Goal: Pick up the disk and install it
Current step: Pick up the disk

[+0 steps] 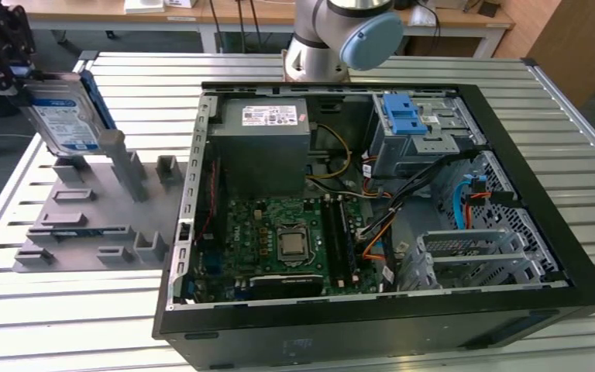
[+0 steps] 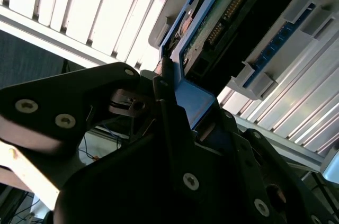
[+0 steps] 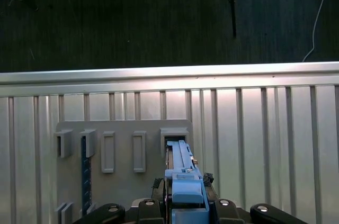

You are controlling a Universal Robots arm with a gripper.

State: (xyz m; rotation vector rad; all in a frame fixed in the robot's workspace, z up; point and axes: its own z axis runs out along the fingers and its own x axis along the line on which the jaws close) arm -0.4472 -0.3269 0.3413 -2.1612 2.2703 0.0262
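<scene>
Holding disk tight in claw, long side pointing down, over grey rack at exterior view's left; open computer case sits well apart toward exterior view's right

case: open computer tower, flat on the slatted table
holder: grey, slotted, just beside the case on the exterior view's left
disk: tilted over the holder, well apart from the case
gripper: clamped on the disk's top end, even farther from the case
</scene>
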